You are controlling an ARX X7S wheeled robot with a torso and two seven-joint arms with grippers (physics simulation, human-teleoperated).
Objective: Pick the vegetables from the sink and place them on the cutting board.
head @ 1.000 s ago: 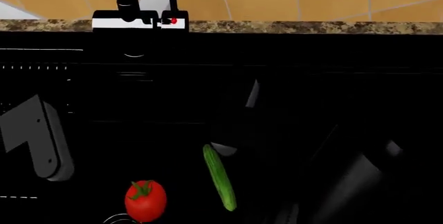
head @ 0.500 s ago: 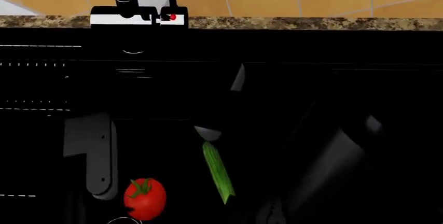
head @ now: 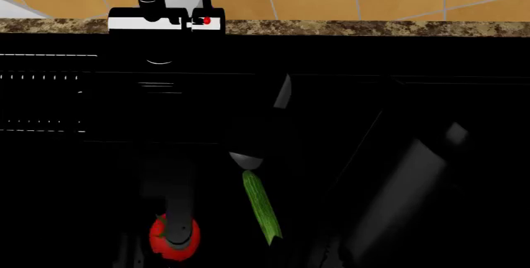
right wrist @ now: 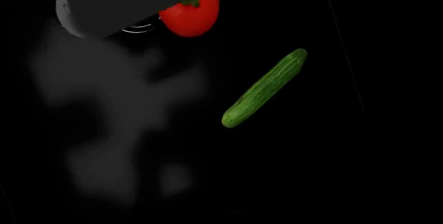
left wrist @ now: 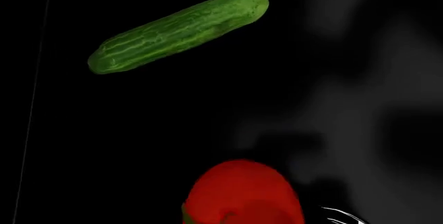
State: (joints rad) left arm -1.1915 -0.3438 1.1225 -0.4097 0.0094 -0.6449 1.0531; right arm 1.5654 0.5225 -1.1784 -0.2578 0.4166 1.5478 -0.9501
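Note:
The red tomato [head: 174, 238] lies on the floor of the black sink [head: 348, 57], near the front. My dark left arm [head: 177, 203] hangs over it and hides part of it. In the left wrist view the tomato [left wrist: 242, 193] sits right at the jaws, whose fingers do not show. The green cucumber [head: 260, 207] lies to the tomato's right, also in both wrist views [left wrist: 180, 29] [right wrist: 264, 88]. My right arm [head: 401, 196] comes in from the lower right. A pale part of its end [head: 246, 159] sits by the cucumber's far tip. The cutting board is out of view.
The black faucet [head: 153, 7] with a red dot stands at the sink's back rim, in front of a speckled counter strip [head: 373, 28] and orange wall tiles. In the right wrist view, the left arm [right wrist: 124, 1] covers the tomato's [right wrist: 190, 17] upper side.
The left arm swung from the sink's left side to directly over the tomato and now covers part of it. The right arm and the cucumber have barely shifted.

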